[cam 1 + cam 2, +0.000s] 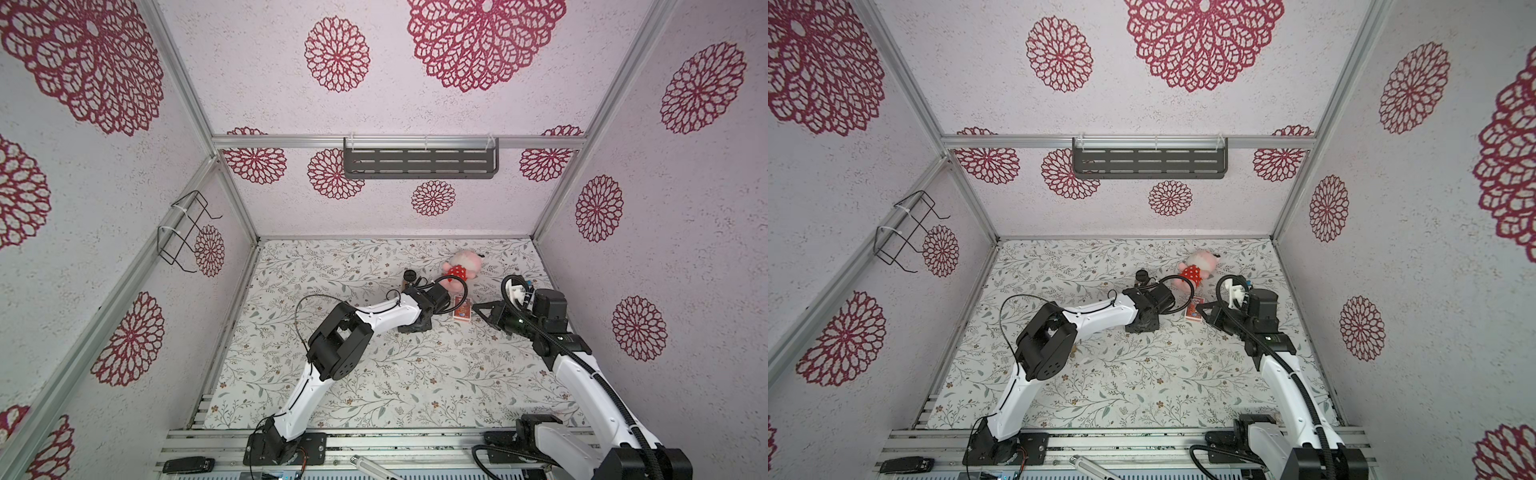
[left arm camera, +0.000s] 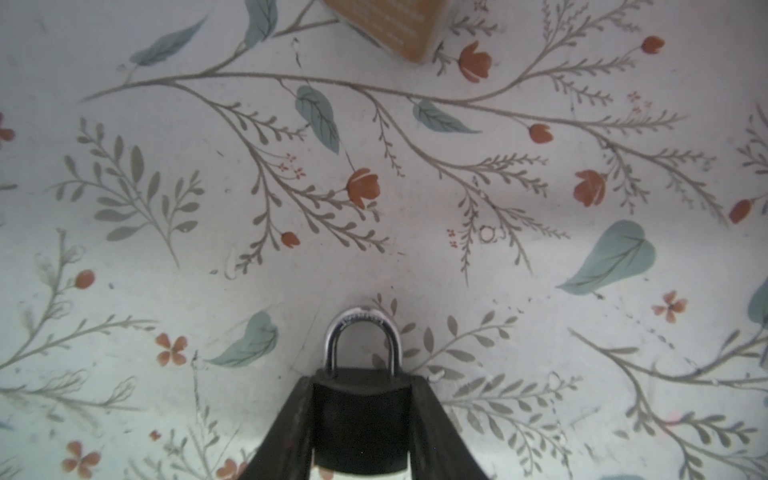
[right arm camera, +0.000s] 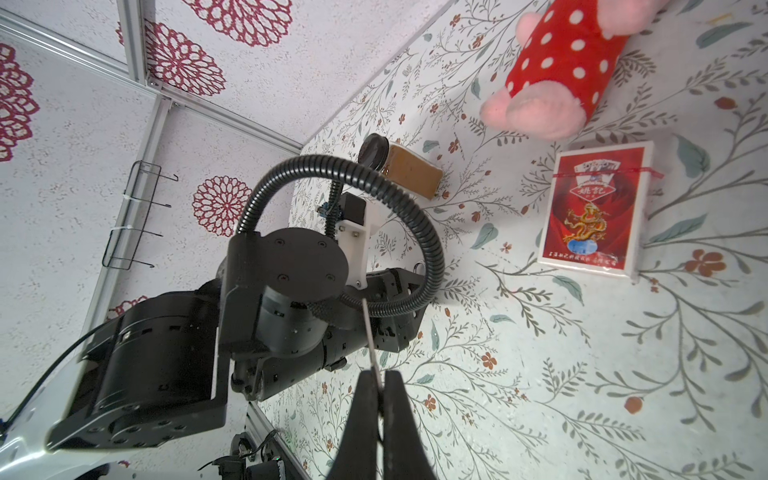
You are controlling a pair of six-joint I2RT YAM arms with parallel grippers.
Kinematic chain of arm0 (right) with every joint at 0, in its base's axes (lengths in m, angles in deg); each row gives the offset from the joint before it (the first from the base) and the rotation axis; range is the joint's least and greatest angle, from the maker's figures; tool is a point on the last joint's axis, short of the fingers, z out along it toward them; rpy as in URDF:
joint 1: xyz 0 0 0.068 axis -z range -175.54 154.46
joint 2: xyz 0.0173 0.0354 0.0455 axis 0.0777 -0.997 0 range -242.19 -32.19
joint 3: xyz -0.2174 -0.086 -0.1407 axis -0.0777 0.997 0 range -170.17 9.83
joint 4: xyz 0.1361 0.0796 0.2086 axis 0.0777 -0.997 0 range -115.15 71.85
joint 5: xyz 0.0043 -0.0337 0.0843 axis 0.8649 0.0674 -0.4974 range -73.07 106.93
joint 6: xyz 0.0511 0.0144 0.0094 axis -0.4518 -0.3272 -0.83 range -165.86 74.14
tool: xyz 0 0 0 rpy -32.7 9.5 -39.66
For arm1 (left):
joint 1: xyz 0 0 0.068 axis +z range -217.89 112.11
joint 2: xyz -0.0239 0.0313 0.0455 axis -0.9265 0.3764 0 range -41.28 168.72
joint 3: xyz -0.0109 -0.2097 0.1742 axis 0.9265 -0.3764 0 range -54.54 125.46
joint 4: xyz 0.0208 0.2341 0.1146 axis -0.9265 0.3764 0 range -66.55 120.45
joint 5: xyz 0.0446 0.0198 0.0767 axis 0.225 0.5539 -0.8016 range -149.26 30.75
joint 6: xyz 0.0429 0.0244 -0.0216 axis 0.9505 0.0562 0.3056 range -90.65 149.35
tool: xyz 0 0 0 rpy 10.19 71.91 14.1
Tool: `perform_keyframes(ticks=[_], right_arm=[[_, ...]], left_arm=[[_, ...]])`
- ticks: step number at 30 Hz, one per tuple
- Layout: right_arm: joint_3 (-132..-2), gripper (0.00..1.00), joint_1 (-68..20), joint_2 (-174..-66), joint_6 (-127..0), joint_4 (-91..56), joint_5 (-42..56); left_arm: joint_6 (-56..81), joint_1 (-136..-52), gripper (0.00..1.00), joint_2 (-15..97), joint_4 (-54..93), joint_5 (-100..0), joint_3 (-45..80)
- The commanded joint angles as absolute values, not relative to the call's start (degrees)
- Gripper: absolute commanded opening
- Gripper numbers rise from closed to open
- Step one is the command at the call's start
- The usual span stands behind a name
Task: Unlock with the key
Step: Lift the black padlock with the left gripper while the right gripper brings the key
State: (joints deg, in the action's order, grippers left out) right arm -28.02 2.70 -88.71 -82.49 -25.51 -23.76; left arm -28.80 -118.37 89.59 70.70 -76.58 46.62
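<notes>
Between the left gripper's [image 2: 361,382] fingers [image 2: 291,428], low against the floral tabletop [image 2: 137,291], sits the padlock [image 2: 359,424]. They bear on its black body from both sides, though how firmly is hard to tell. It looks dense, rigid and smooth-painted, so its flat flanks are the place to hold, leaving the steel shackle [image 2: 360,328] free. The keyhole end is hidden. Beyond, the right gripper [image 3: 378,378] pinches the key [image 3: 368,332], which is thin, stiff, light and likely to pivot. Farther off lie a playing-card box [image 3: 594,208] and a plush toy [image 3: 561,70].
</notes>
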Motion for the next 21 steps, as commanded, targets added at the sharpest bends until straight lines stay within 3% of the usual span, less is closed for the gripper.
perform_keyframes(ticks=[1, 12, 21], right_arm=[[-27.9, 0.0, 3.0, -87.7, -82.9, -23.3, -24.8], [-30.1, 0.0, 2.9, -87.5, -81.6, -26.6, -25.4], [-31.4, 0.0, 0.0, -87.0, -80.4, -30.5, -21.8]], left_arm=[[-29.5, -118.4, 0.35, 89.3, 72.3, -74.1, 45.0], [-29.9, -117.2, 0.28, 79.1, 69.5, -76.2, 43.6], [-34.5, -116.6, 0.19, 64.8, 62.1, -78.0, 32.5]])
